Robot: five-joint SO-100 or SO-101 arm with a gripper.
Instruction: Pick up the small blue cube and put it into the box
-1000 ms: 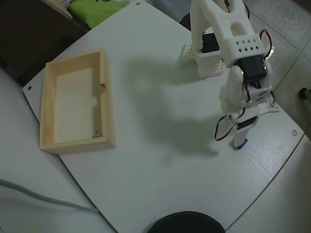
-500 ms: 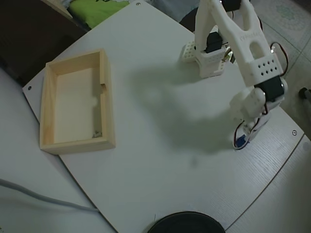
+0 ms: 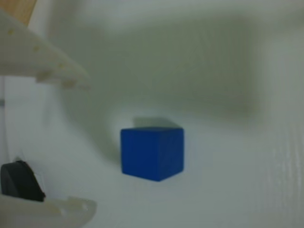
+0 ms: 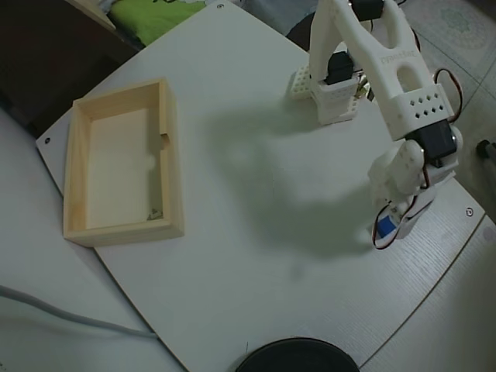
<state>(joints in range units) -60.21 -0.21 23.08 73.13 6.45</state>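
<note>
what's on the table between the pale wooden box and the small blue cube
Nothing: in the overhead view the stretch of white table between the pale wooden box and the small blue cube is bare, crossed only by the arm's shadow.

Box (image 4: pixel 124 225) pale raw wood (matt); small blue cube (image 3: pixel 152 153) smooth; table (image 4: pixel 256 294) faintly grained.
</note>
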